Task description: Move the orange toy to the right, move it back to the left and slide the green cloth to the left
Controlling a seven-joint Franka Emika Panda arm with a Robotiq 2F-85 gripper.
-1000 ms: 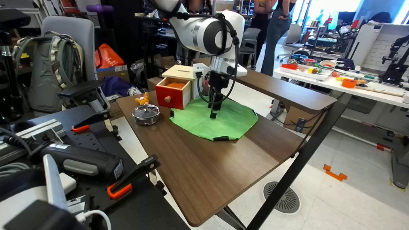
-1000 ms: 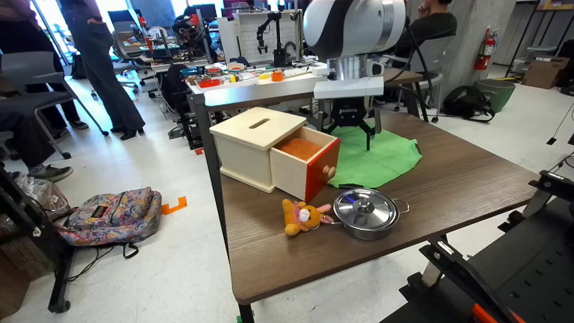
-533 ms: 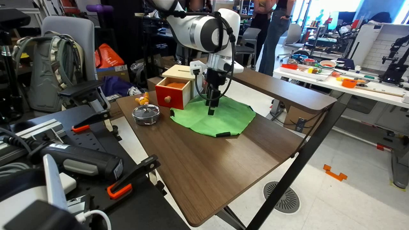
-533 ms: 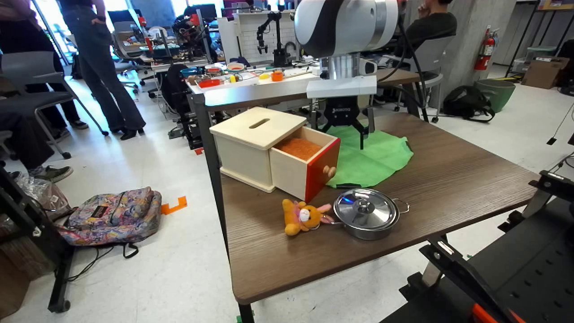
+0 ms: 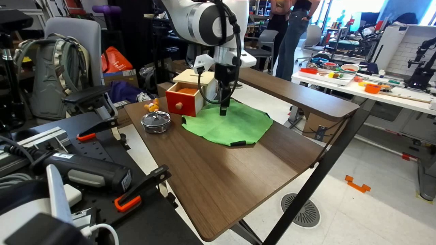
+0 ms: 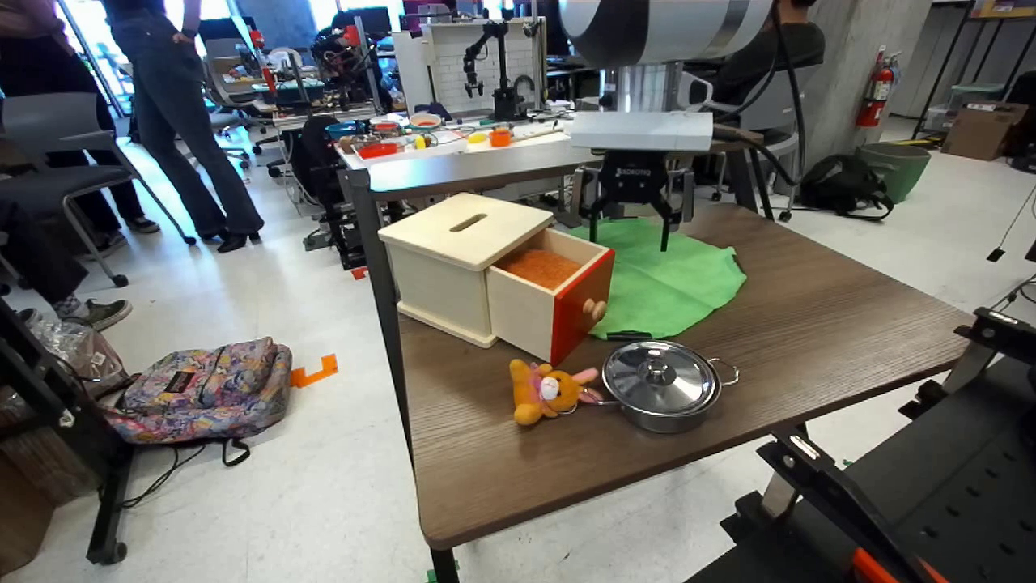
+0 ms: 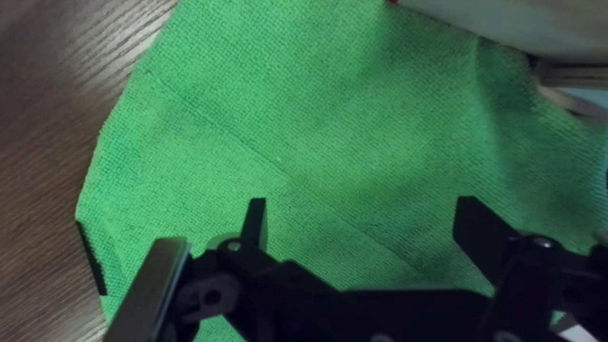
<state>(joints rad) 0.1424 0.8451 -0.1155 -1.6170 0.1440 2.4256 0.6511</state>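
The orange toy (image 6: 544,393), a small plush animal with pink ears, lies on the table beside the pot in both exterior views; the wrist view does not take it in. Bright green cloth (image 5: 235,127) is spread flat with some creases, and dark strips mark parts of its edge. It fills most of the wrist view, with a fold (image 7: 479,95) toward the right. My gripper (image 7: 361,198) is above the cloth with its fingers (image 7: 255,221) wide apart and only air between them. In an exterior view the gripper (image 6: 629,243) hangs clear of the fabric.
A wooden box (image 6: 441,275) with its red-fronted drawer (image 6: 581,312) pulled out stands against the cloth's edge, close to the gripper. The drawer holds something orange. A lidded metal pot (image 6: 662,385) sits near the table's edge (image 6: 615,494).
Early on, the cloth's far edge shifted a little toward the left in an exterior view, the gripper moving with it. Since then the gripper has risen off the cloth, which now lies still.
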